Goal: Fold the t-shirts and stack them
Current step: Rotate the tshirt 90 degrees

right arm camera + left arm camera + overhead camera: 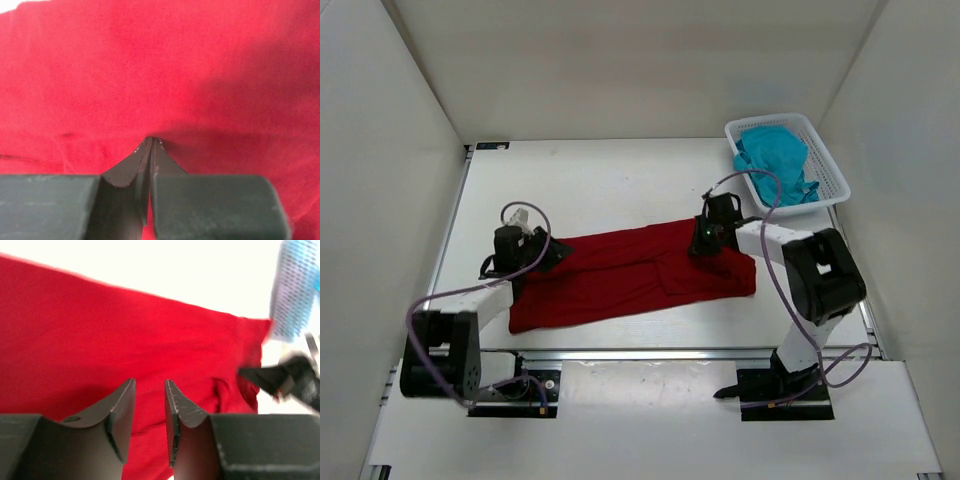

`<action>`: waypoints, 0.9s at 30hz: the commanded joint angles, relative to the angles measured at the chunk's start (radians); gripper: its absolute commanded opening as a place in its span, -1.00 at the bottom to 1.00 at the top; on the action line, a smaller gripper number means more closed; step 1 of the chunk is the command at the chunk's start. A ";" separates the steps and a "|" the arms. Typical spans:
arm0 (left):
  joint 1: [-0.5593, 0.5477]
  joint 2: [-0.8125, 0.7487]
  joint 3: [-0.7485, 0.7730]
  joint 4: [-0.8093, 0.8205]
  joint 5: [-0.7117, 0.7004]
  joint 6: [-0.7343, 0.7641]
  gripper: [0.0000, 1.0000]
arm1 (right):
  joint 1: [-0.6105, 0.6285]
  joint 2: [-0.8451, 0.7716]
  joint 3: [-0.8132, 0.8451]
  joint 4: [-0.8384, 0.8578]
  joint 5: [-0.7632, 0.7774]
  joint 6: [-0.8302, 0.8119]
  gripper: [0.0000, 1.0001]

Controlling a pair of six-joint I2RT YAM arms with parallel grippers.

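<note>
Pinching dark red t-shirt [620,275]: right pincer [150,142] closed tight on a pucker; left pincer [150,390] part-open over it, gripping nothing. Shirt spread on bench [600,180], near-left of white basket [828,160] holding teal t-shirt [772,155].

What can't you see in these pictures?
- Right wrist view: the right gripper is shut against the red t-shirt; its own fingers hide whether cloth is pinched.
- Top view: the teal t-shirt is bunched in the basket; its shape is hidden.
- Left wrist view: basket blurred, cut off by the right edge.
</note>
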 commanded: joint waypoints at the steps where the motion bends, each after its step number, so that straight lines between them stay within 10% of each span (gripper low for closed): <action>1: -0.098 -0.154 0.110 -0.153 -0.129 0.148 -0.18 | -0.005 0.114 0.150 -0.049 -0.009 -0.022 -1.00; 6: -0.142 -0.251 0.127 -0.256 -0.132 0.207 -0.17 | 0.007 0.468 0.578 -0.167 -0.147 -0.047 -1.00; 12: -0.168 -0.274 0.154 -0.360 -0.112 0.244 -0.17 | -0.002 1.079 1.853 -0.619 -0.318 -0.078 -0.98; 14: -0.181 -0.273 0.177 -0.388 -0.129 0.251 -0.17 | -0.019 0.899 1.473 -0.392 -0.387 -0.039 -0.99; 23: -0.219 -0.296 0.148 -0.360 -0.135 0.198 -0.18 | 0.067 0.341 1.293 -0.344 -0.233 -0.240 -0.04; 27: -0.186 -0.336 0.124 -0.382 -0.129 0.216 -0.17 | 0.130 0.043 0.754 -0.115 -0.192 -0.141 -0.23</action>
